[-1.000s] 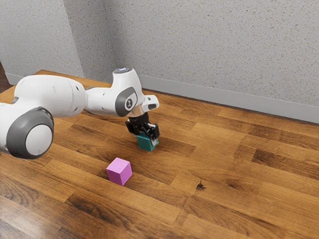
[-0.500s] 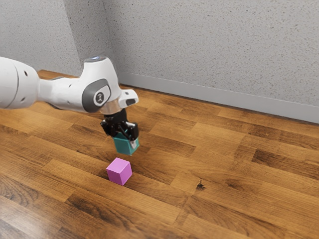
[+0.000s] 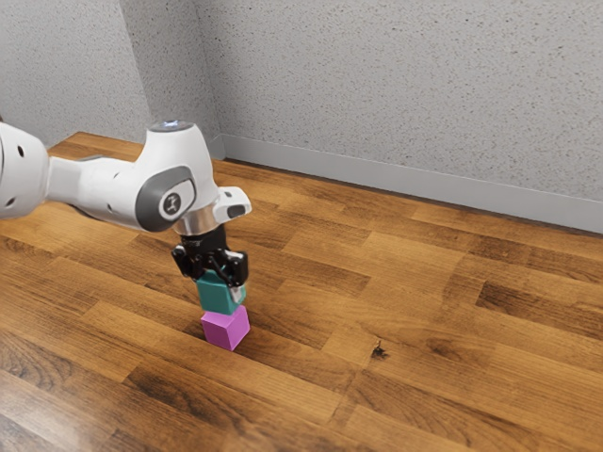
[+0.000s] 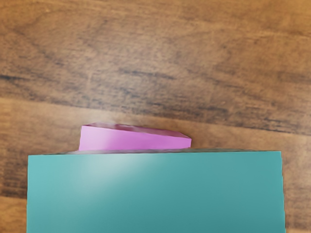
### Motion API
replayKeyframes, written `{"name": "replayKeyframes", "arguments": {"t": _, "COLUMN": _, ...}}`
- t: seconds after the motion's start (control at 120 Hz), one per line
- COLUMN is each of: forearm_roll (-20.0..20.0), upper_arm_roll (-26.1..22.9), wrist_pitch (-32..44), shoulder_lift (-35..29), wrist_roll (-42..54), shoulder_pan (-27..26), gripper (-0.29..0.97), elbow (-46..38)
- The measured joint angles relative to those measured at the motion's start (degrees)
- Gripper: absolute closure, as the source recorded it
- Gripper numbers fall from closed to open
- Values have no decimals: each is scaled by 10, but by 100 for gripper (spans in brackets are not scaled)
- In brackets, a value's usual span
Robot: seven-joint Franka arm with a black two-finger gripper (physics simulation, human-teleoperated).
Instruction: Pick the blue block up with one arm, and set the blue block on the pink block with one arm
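Blue block (image 3: 222, 296) (teal in hue) is just above the pink block (image 3: 226, 329), gripper (image 3: 218, 276) clamped around it.

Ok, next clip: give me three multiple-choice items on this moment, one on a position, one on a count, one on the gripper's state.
1. Where is the teal block relative to the pink block?
A) beside it
B) just above it
C) far off by the wall

2. How many blocks are there?
A) one
B) two
C) three

3. The gripper is:
A) open, clear of both blocks
B) shut on the pink block
C) shut on the teal block

Answers:
1 B, the teal block is just above the pink block's top in the exterior view.
2 B, one teal and one pink.
3 C, both fingers clasp the teal block's sides.
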Motion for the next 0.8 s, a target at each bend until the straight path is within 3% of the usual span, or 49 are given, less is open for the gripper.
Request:
{"name": "replayKeyframes", "arguments": {"t": 0.35, "forearm_roll": 13, "upper_arm_roll": 0, "wrist_pitch": 17, "shoulder_lift": -24, "wrist_roll": -12, "shoulder_pan": 3, "gripper": 30, "elbow": -43}}
{"name": "replayKeyframes", "arguments": {"t": 0.8, "forearm_roll": 41, "upper_arm_roll": 0, "wrist_pitch": 44, "shoulder_lift": 2, "wrist_roll": -9, "shoulder_pan": 6, "gripper": 31, "elbow": -32}}
